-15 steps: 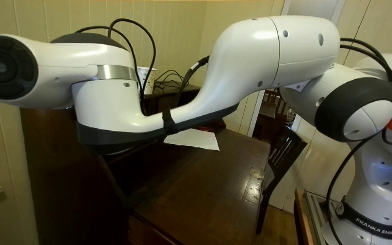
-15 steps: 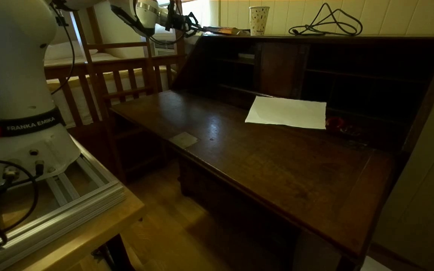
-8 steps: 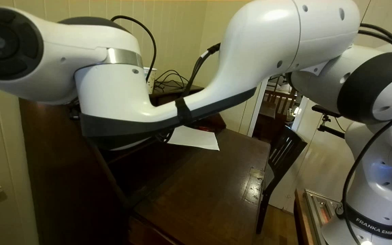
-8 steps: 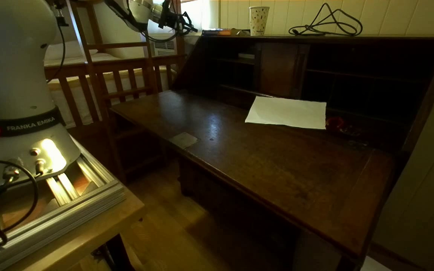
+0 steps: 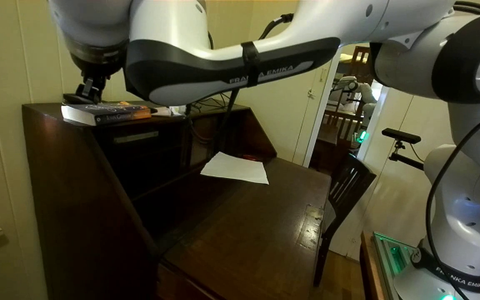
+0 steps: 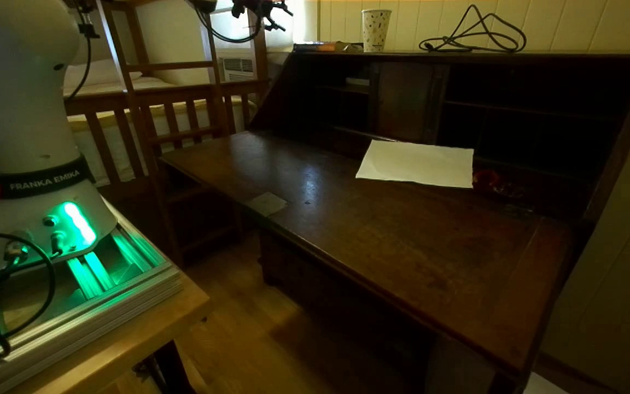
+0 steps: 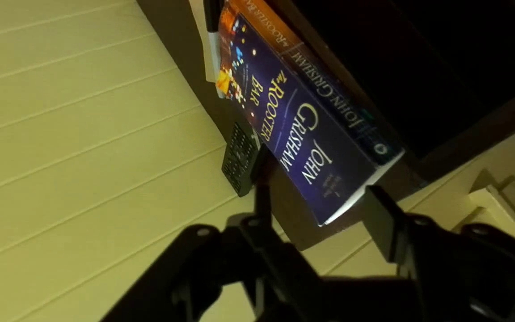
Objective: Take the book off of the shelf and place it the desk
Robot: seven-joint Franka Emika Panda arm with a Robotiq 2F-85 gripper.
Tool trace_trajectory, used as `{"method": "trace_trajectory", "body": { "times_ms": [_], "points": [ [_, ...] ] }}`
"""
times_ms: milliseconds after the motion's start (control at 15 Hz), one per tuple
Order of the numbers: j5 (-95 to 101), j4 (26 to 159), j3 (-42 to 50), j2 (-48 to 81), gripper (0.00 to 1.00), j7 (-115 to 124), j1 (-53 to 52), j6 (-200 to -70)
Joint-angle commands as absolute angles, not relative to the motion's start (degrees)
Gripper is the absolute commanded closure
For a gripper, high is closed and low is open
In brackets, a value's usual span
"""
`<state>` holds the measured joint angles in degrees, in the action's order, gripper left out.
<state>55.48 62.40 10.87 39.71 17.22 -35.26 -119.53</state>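
The book (image 7: 284,116), with a dark bluish-purple cover and an orange part on its spine, lies flat on the shelf (image 7: 291,210), the cabinet's top board. It also shows in both exterior views: book (image 5: 117,114), book (image 6: 318,47). My gripper (image 7: 317,191) stands open, its two fingers apart around the near end of the book in the picture, nothing clamped between them. In an exterior view the gripper (image 6: 285,17) hangs above and left of the book, with a gap between. Below the shelf spreads the dark-brown desk (image 6: 391,230).
A black remote (image 7: 239,158) lies behind the book. Beyond its far end is a marker (image 7: 213,27) by some paper. A patterned cup (image 6: 375,30) and a cable (image 6: 473,41) stand on the shelf. A white sheet (image 6: 416,163) and a red object (image 6: 485,180) lie on the desk.
My gripper has drawn back from the book and risen, and its fingers have spread apart. In an exterior view the arm has moved up, uncovering the book and shelf. The book stays on the shelf.
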Motion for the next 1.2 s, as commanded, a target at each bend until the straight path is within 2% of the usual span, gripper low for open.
{"method": "trace_trajectory", "body": {
  "times_ms": [0, 67, 200, 733, 1133],
  "points": [
    [47.9, 60.9, 9.3, 40.0, 0.12, 18.9, -28.7, -124.3],
    [45.8, 59.1, 9.1, 41.3, 0.03, 19.3, -27.0, -125.5],
    [41.0, 56.6, 8.1, 43.0, 0.0, 19.3, -23.8, -127.6],
    [22.2, 46.5, -2.2, 50.5, 0.0, 15.3, -15.0, -131.9],
    [12.4, 43.9, -10.8, 51.3, 0.0, 12.2, -10.0, -135.6]
  ]
}}
